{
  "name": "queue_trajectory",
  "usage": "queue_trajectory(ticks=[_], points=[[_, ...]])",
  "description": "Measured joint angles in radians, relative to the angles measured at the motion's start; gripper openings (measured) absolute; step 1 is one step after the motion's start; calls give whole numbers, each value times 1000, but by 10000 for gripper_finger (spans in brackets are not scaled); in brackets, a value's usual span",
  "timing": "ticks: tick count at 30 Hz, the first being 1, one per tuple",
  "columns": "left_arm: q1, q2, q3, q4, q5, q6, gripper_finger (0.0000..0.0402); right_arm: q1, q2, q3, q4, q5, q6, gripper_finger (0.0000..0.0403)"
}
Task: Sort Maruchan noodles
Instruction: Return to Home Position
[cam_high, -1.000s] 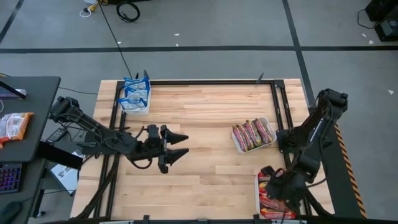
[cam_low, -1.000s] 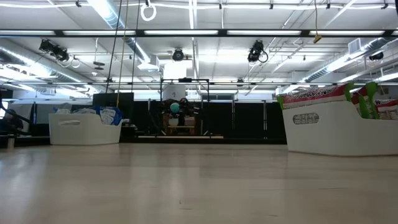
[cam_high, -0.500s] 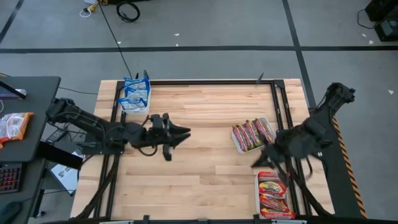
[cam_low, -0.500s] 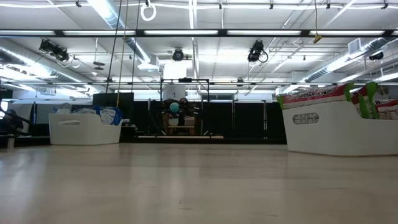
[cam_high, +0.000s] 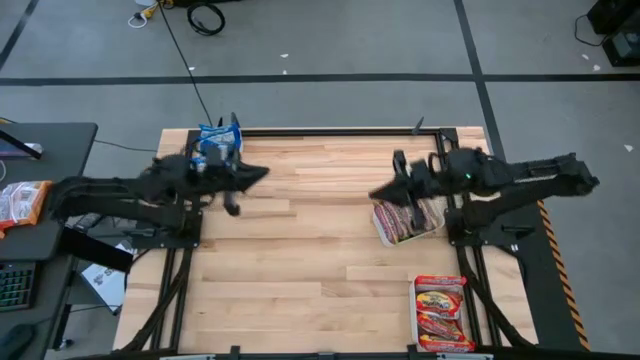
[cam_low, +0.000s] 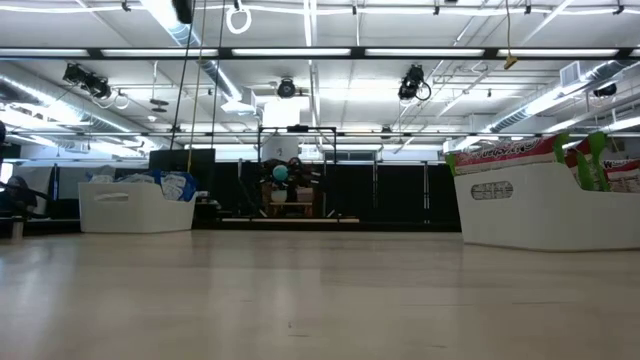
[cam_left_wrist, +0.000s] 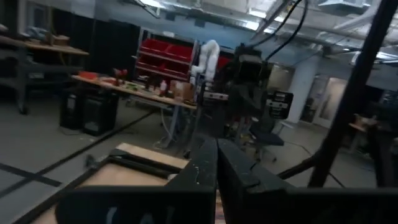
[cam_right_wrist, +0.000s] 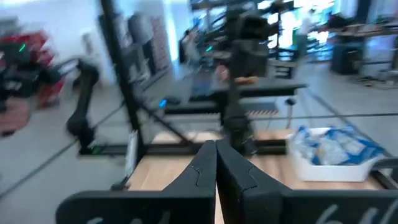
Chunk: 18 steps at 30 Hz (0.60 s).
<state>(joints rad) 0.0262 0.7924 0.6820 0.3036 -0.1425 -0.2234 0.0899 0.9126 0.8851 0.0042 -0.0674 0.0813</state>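
Note:
The Maruchan noodles lie sorted in three white trays. Blue-white packets fill the far-left tray (cam_high: 218, 150), pinkish ones stand on edge in the right tray (cam_high: 408, 216), and red-orange ones lie in the near-right tray (cam_high: 440, 312). My left gripper (cam_high: 262, 172) hangs above the table beside the blue tray, pointing right, shut and empty (cam_left_wrist: 216, 169). My right gripper (cam_high: 376, 193) hangs above the left end of the pinkish tray, pointing left, shut and empty (cam_right_wrist: 216, 169). In the low view, neither gripper shows between the two trays (cam_low: 135, 207) (cam_low: 545, 205).
A black frame (cam_high: 440, 150) runs along the table's far and side edges. Bare wood (cam_high: 320, 250) spans the middle and near left of the table. A desk with a keyboard and an orange packet (cam_high: 20, 203) stands off the table's left side.
My left gripper has shut and has swung from the table's middle toward the far left, beside the blue tray. My right gripper has risen out of the near-right tray and gone toward the far edge, to above the pinkish tray, turning to point left.

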Motion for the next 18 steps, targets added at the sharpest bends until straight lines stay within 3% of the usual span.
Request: queue_trajectory(ticks=[7, 13, 18], points=[[135, -255, -89, -221, 127, -38, 6, -179, -39, -151, 234, -33, 127, 4], [141, -446, -89, -546, 119, -39, 7, -163, -218, -216, 195, 56, 152, 6], [141, -537, -89, -661, 114, 25, 7, -156, -368, -225, 19, 38, 145, 29]])
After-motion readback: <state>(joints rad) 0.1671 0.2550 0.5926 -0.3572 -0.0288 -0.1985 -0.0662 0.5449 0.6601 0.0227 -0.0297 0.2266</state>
